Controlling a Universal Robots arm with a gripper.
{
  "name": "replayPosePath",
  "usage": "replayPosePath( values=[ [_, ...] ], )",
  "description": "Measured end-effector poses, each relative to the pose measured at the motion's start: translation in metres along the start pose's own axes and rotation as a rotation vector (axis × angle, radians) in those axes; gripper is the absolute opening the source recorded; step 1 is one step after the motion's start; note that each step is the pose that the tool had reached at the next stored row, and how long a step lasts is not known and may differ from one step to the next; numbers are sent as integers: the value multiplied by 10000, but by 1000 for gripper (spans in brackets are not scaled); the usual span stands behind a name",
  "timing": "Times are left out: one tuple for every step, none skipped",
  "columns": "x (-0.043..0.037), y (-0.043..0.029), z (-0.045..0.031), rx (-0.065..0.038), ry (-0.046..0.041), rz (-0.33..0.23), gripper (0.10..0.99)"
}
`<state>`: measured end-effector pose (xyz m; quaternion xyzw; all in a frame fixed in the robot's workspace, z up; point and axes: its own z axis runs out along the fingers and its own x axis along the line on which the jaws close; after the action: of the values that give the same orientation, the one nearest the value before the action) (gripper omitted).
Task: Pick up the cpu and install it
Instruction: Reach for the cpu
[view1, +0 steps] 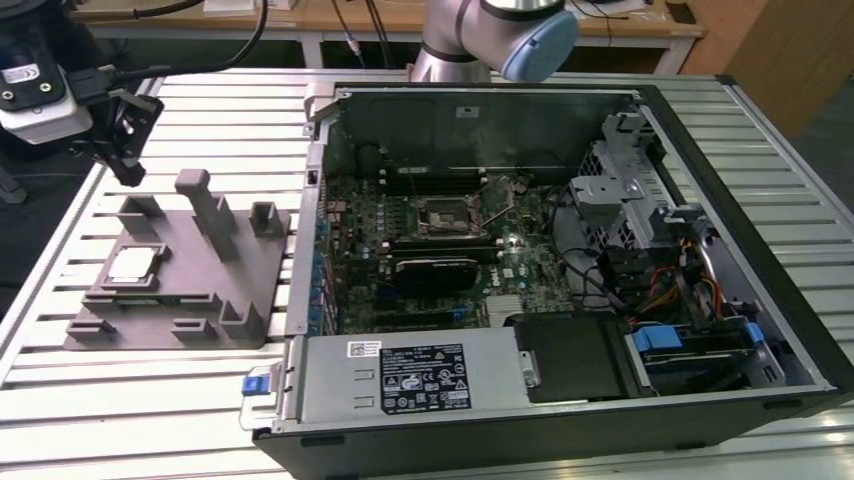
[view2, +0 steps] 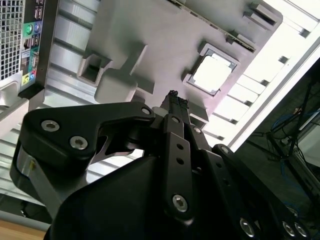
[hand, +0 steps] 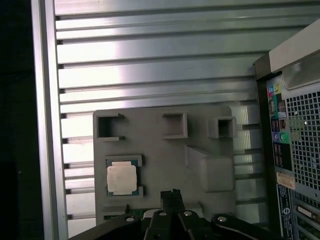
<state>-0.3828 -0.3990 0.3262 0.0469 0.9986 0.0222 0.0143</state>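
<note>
silvery cpu (view1: 131, 264) lies in a recess of the grey fixture (view1: 200, 305) on the tabletop (view1: 134, 420), exterior view's left; the tool (view1: 130, 175) hangs above the fixture, tips together, empty.

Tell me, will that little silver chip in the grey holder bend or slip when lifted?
The cpu looks like a flat metal-topped plate, so it probably stays stiff. Small and thin, it is likely light. Lying flat in a recess of the grey fixture, it should not roll; its shiny top may be slippery.
</note>
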Motion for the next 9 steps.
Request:
replayPosePath(
  values=[
    [12, -1, 6, 1, 0, 3, 106],
    [25, -3, 13, 0, -1, 7, 106],
    [38, -4, 20, 0, -1, 11, 106],
    [49, -6, 26, 1, 0, 14, 106],
    [61, -7, 34, 1, -1, 17, 106],
    [72, -9, 41, 1, 0, 19, 106],
    [84, -10, 50, 1, -1, 23, 106],
    [95, -11, 58, 1, -1, 26, 106],
    [107, -13, 67, 1, -1, 29, 106]
  ],
)
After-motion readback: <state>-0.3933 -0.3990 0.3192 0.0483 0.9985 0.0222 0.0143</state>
